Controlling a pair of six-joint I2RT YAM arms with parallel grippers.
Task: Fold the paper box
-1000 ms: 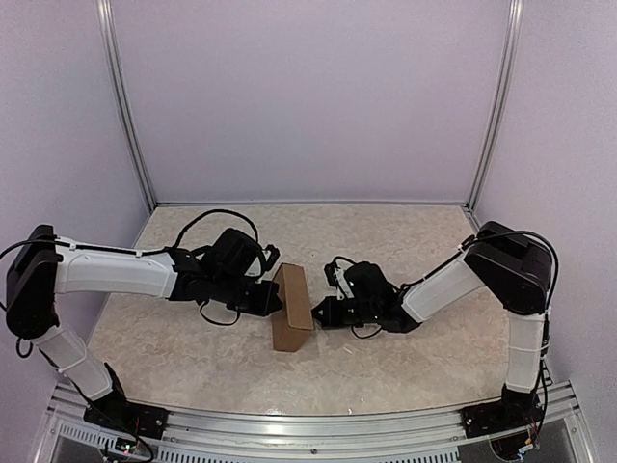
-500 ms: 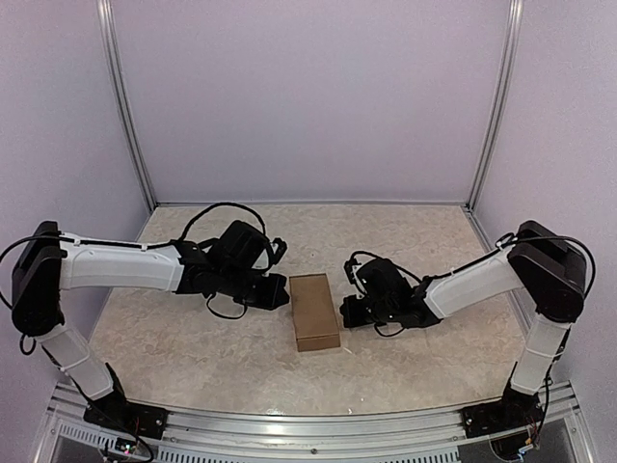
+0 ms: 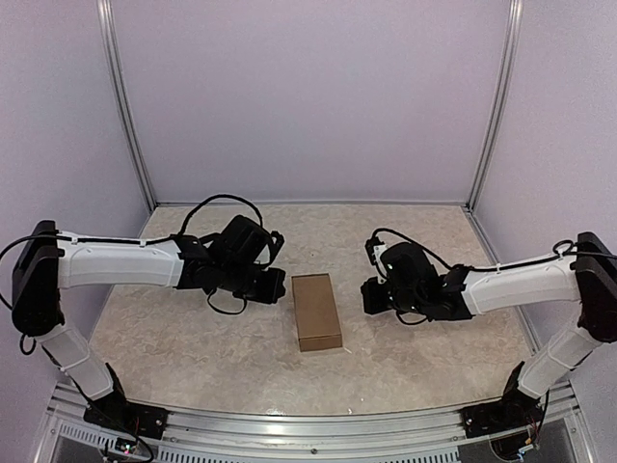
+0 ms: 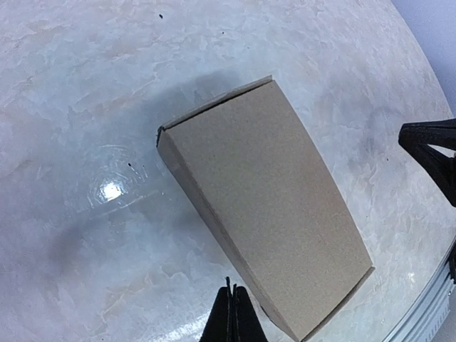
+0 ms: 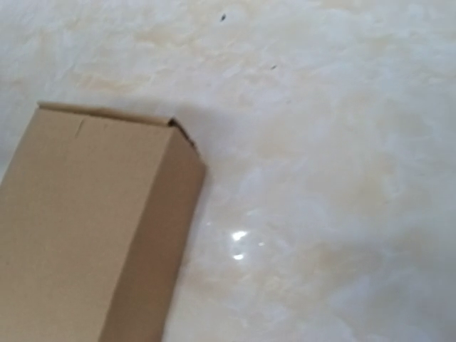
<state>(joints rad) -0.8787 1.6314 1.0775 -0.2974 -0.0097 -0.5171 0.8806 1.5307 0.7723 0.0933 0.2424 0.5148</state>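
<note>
The paper box is a closed brown cardboard box lying flat on the table between the two arms, long side running near to far. It also shows in the left wrist view and in the right wrist view. My left gripper is just left of the box's far end and apart from it; its fingers are pressed together and hold nothing. My right gripper is to the right of the box with a gap between them. Its fingers do not show in the right wrist view.
The table is a pale marbled surface enclosed by lilac walls with metal posts. A metal rail runs along the near edge with the arm bases. The right gripper's dark tip shows at the right edge of the left wrist view.
The box went from standing on its side between both grippers to lying flat. Both grippers have drawn away from it, the right one further to the right.
</note>
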